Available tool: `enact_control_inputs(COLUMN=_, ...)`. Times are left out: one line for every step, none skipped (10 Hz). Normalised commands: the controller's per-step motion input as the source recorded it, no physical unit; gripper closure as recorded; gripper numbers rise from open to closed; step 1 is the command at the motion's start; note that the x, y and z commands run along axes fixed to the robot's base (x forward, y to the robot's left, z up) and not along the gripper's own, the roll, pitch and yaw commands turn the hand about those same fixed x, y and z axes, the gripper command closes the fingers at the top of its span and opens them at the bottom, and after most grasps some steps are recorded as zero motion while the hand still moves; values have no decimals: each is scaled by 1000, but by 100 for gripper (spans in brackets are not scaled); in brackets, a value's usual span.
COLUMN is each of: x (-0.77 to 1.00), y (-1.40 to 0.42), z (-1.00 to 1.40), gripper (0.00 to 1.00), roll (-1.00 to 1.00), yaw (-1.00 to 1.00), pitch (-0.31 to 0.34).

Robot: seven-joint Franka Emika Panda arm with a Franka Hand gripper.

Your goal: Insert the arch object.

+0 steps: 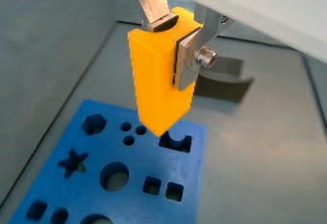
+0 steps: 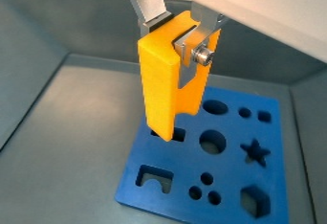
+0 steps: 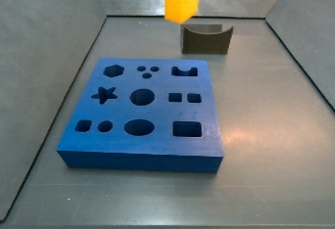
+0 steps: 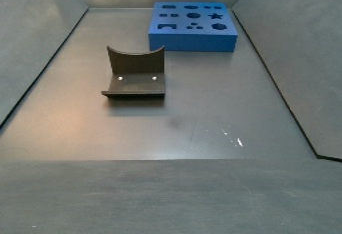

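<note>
Wrist views both show my gripper [image 1: 177, 38] clamped on the arch object [image 1: 160, 79], silver fingers [image 2: 194, 53] pressed on its sides, block hanging upright above the blue board [image 2: 224, 170] (lower tip near the arch-shaped hole). Side view: the olive-grey block [image 3: 207, 37] sits beyond the board, apart from it.

**No writing showing anywhere**

Nothing readable is showing on the arch object [image 1: 160, 79], which the gripper [image 1: 179, 38] is holding above the blue board [image 3: 144, 145]. The board is carrying only cut-out shapes, and the dark olive-grey block [image 4: 134, 74] is looking blank too.
</note>
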Motion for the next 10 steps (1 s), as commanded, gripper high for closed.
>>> enact_control_inputs(x=37, y=11, z=-206, gripper=100, roll=26, yaw=-1000, pitch=-20)
enact_control_inputs(x=34, y=11, z=-206, gripper=100, roll=27, yaw=-1000, pitch=-21)
enact_control_inputs(x=31, y=14, z=-203, gripper=100, roll=23, yaw=-1000, pitch=-24)
enact_control_inputs(x=17, y=14, z=-291, gripper=100, roll=0, yaw=-1000, pitch=-6)
enact_control_inputs(x=14, y=14, z=-351, gripper=100, roll=0, yaw=-1000, pitch=0)
enact_control_inputs(x=14, y=17, z=-357, gripper=100, roll=0, yaw=-1000, pitch=0)
enact_control_inputs(x=11, y=17, z=-360, gripper=100, roll=0, yaw=-1000, pitch=0)
enact_control_inputs(x=17, y=14, z=-357, gripper=100, roll=0, yaw=-1000, pitch=0)
enact_control_inputs(x=77, y=34, z=-403, gripper=100, roll=0, yaw=-1000, pitch=-43)
enact_control_inputs(x=69, y=77, z=-429, gripper=100, roll=0, yaw=-966, pitch=-53)
